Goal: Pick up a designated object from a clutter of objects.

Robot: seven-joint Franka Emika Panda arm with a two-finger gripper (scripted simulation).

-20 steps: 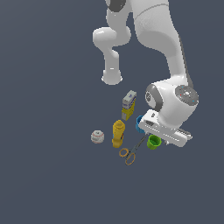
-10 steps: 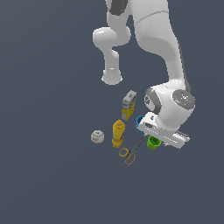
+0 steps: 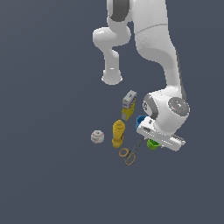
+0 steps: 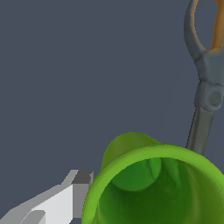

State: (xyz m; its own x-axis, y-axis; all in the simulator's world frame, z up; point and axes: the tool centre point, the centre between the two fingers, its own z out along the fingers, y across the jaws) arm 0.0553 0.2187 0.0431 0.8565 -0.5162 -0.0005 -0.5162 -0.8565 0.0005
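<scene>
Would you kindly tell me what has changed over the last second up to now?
The arm's wrist has sunk lower over the green cup, hiding more of it and the blue cup. In the wrist view one pincer finger sits beside the cup's rim; no grip is visible. The yellow bottle, white spool, box and scissors stayed put.

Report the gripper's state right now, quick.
Gripper: low over the green cup, one finger outside its rim; open or shut cannot be told, grip not visible.
</scene>
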